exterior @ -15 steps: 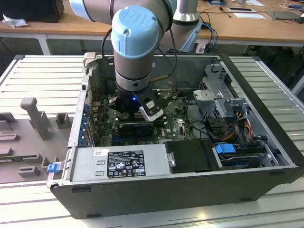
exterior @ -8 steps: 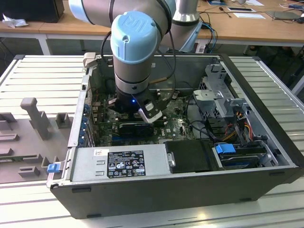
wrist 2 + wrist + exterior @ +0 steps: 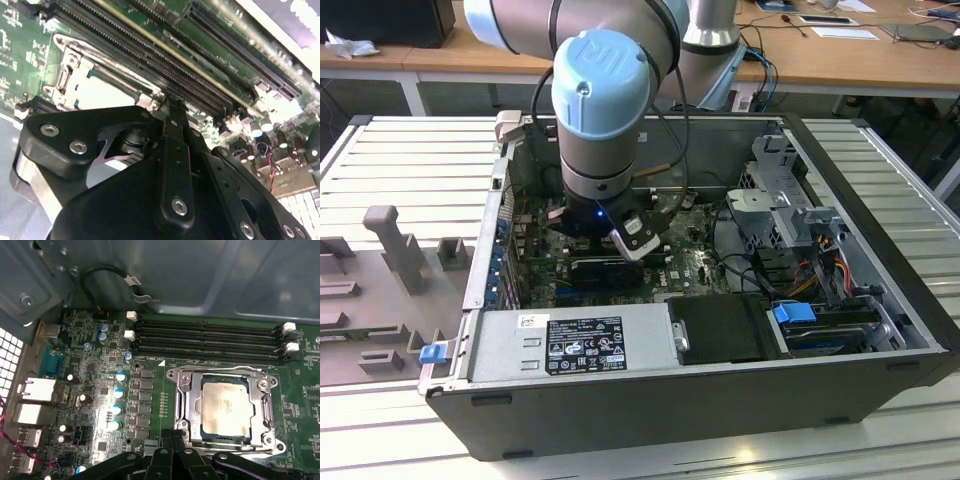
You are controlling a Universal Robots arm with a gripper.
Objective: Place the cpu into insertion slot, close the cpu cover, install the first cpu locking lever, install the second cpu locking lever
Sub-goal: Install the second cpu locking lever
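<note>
Wooden desk (image 3: 820, 60) tops run along the back of the room, and nearer the camera a ribbed metal bench (image 3: 410, 170) carries an open computer case (image 3: 650, 390) lying on its side. Into that case reaches the robot arm (image 3: 605, 100), its pale blue joint cap facing the camera in the exterior view, the wrist low over the green motherboard (image 3: 100, 390).

On the board, the four long black memory slots (image 3: 205, 342) lie just beside the insertion slot (image 3: 182, 405), between it and the case wall. The cpu cover (image 3: 265, 405) lies flat over the slot, its metal frame surrounding the square window. The cpu (image 3: 225, 407) sits inside that window, silver top facing up, seated in the slot.

In both wrist views the black fingers (image 3: 175, 112) come together at their tips with no gap visible between them, and nothing shows in their grasp. Their tips hover at the edge of the cover's frame, close by the memory slots; whether they touch it I cannot tell.
</note>
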